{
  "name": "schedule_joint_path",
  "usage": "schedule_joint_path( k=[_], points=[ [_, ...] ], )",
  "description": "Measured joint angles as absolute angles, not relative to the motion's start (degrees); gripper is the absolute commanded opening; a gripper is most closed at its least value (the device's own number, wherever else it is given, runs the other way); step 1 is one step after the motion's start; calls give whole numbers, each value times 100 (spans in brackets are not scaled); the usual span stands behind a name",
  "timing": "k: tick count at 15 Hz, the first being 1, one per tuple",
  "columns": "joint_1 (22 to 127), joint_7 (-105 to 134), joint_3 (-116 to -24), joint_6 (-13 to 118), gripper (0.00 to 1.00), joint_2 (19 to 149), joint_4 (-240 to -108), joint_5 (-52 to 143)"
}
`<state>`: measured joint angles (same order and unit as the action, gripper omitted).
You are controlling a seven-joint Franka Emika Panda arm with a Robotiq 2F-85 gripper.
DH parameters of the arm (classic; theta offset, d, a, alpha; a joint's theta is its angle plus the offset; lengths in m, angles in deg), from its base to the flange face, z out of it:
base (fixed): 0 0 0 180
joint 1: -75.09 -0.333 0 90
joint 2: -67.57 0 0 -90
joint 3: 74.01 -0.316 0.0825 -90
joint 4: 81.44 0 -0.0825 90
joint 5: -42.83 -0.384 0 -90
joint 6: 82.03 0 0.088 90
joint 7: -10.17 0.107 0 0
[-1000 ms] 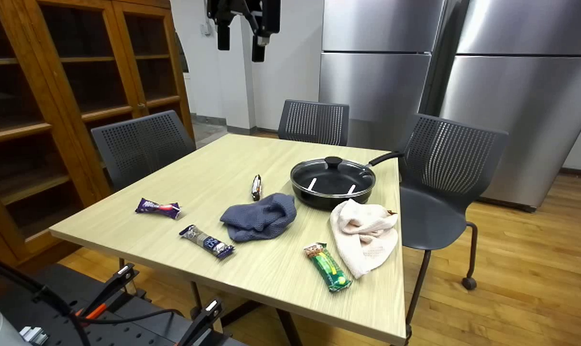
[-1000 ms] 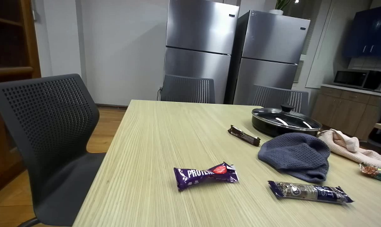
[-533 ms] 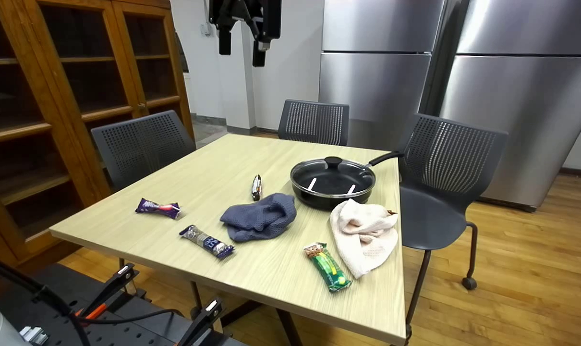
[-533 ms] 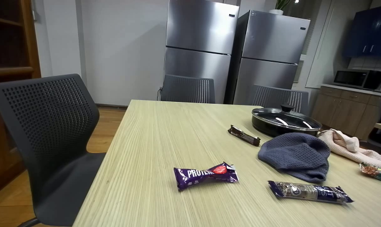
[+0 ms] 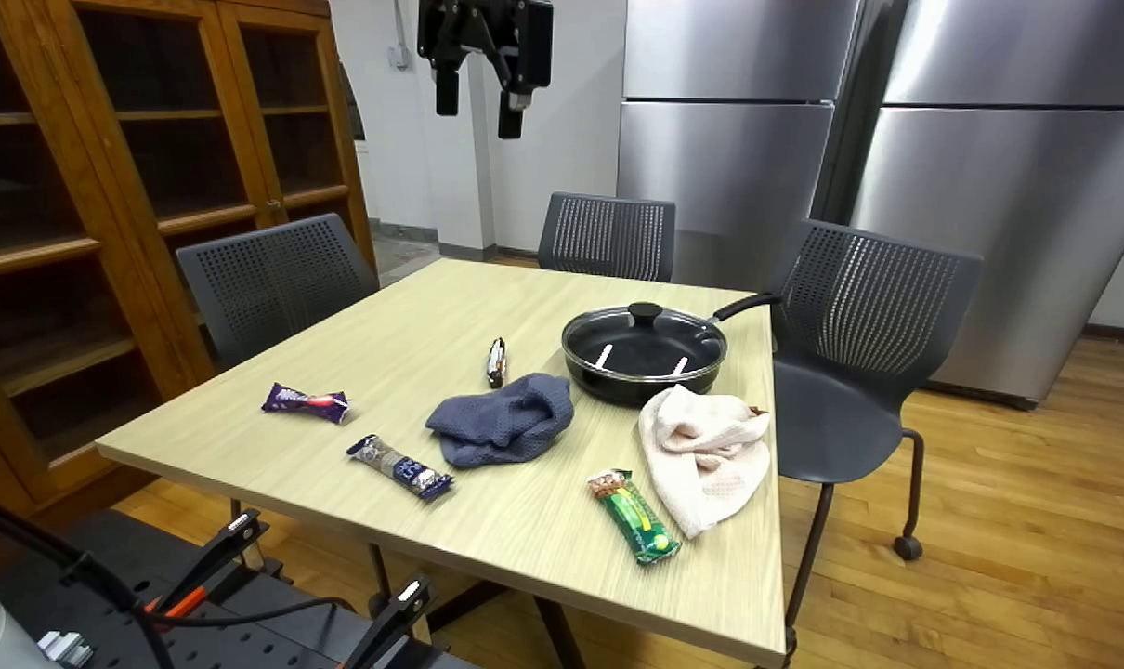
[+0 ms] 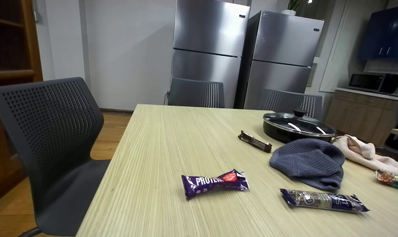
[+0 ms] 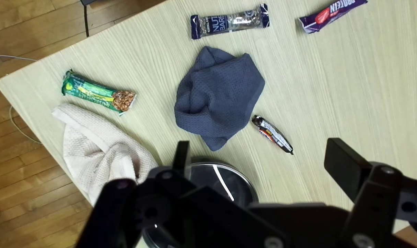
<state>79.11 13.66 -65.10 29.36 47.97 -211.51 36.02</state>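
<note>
High over the table (image 5: 404, 325), my gripper (image 5: 478, 111) hangs open, its fingers wide apart and touching nothing. In the wrist view the gripper (image 7: 258, 151) spans part of the black lidded pan (image 7: 219, 182) and a small dark-wrapped bar (image 7: 273, 135) far below. A crumpled blue cloth (image 7: 222, 93) lies beside that bar. The pan (image 5: 644, 358) stands at the table's right side, touching or nearly touching a pale pink cloth (image 5: 706, 455). Nearer the front edge lie a green bar (image 5: 633, 516) and a nut bar (image 5: 400, 467). A purple protein bar (image 6: 215, 183) rests to the left.
Grey chairs (image 5: 279, 288) stand around the table, one (image 5: 873, 316) close to the pan's handle (image 5: 746, 305). A wooden glass-door cabinet (image 5: 153, 186) and steel refrigerators (image 6: 209, 49) are behind. Black clamps (image 5: 214, 557) sit on the robot's base at the front left.
My gripper has come down a little and shifted slightly right in an exterior view, still open. The cloths, bars and pan have not moved.
</note>
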Motion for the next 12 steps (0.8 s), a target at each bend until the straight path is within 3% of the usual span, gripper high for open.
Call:
schedule_joint_path(
  k=[12],
  points=[
    [8052,2291,-6499,3362,100,7161,-19135,3043]
  ],
)
